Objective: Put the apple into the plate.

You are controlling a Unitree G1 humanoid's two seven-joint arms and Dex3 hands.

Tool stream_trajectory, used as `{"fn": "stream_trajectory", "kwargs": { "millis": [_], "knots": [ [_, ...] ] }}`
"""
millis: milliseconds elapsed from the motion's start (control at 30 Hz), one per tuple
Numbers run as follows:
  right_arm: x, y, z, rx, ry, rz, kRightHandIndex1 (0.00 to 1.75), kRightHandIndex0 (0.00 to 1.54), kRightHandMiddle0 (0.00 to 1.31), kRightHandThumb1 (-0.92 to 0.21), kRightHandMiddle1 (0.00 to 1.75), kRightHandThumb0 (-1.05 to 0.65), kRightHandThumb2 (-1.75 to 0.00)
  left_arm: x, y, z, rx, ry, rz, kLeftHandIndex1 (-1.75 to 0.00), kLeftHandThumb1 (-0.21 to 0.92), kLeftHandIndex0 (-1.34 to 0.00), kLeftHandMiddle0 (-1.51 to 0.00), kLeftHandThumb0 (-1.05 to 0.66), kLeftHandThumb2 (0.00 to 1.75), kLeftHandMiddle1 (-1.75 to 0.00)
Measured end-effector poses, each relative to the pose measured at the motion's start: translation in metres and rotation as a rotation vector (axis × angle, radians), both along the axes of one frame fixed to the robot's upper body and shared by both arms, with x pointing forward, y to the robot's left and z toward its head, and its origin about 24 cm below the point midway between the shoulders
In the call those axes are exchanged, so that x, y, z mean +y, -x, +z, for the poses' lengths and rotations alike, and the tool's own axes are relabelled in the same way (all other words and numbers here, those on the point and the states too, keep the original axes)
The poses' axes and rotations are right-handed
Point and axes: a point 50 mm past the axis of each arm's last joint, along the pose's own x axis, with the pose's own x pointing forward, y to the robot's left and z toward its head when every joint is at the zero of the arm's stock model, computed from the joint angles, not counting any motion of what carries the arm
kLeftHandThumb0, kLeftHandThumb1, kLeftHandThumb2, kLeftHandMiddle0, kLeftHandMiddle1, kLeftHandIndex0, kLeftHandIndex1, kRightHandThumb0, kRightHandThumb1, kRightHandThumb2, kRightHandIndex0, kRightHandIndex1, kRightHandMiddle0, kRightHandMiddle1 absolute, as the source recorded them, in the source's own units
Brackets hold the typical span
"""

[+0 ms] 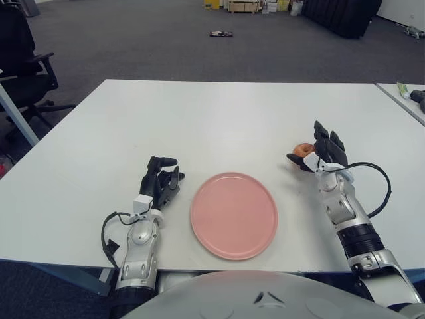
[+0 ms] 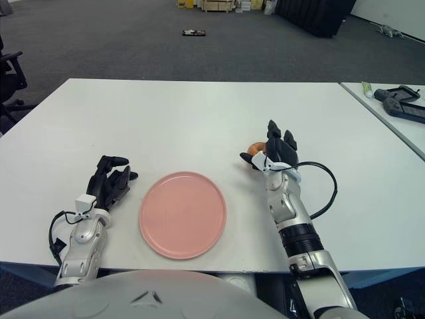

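Right hand (image 1: 317, 154) has its fingers open beside the apple (image 1: 303, 150) — right of the pink plate (image 1: 234, 214), toward the desk's (image 1: 219, 119) right edge. Left hand (image 1: 161, 181) idle, fingers loosely curled, empty — left of plate.

A white worktop (image 1: 219, 113) stands on grey carpet; an office chair (image 1: 23, 63) sits off its far left corner.

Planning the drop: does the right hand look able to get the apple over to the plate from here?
Not yet. The right hand is open beside the apple, and bare table lies between it and the plate.
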Motion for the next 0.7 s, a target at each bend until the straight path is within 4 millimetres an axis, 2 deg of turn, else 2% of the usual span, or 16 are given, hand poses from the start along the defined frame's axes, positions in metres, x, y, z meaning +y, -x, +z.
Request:
{"fn": "stream_trajectory", "kwargs": {
  "millis": [700],
  "knots": [
    [0.0085,0.0032,0.0068,-0.077,0.022,0.000,0.00,0.00,0.00,-0.77,0.00,-1.04,-0.24,0.0001,-0.0002,-0.0002,-0.001,0.002,0.000,-1.75,0.85,-0.23,-0.53,-0.35,0.63,-1.29]
  ]
}}
